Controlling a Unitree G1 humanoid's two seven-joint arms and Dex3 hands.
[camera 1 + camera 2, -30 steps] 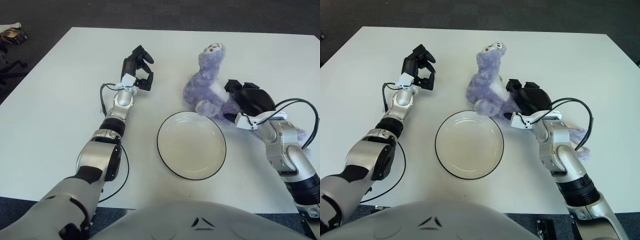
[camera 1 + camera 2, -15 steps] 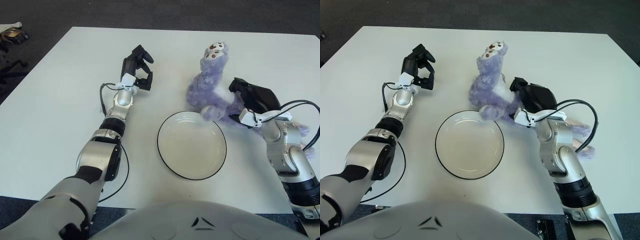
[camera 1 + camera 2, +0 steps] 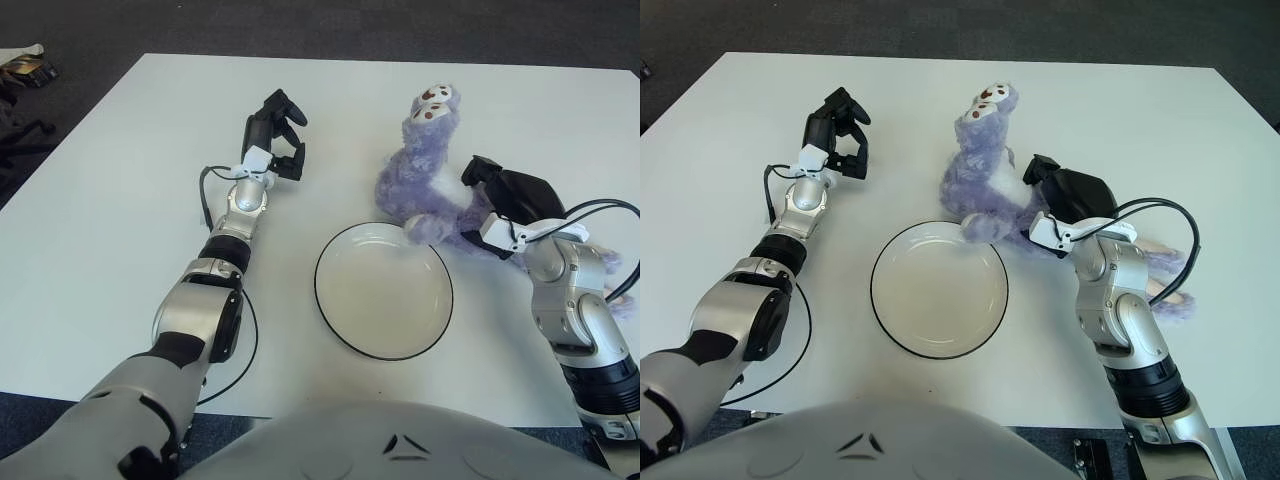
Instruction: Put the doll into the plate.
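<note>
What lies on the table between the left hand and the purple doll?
Nothing lies there. In the left eye view, only bare white table separates the left hand from the doll. The plate sits nearer the robot, below that stretch.

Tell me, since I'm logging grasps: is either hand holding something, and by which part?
The right hand grips the purple plush doll at its body; the left hand holds nothing.

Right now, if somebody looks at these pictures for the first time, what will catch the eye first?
The fluffy purple doll stands out, lying on the white table just behind the plate, one paw at its far rim. The right hand grips the doll from the right. The left hand shows far left of the doll, fingers curled.
</note>
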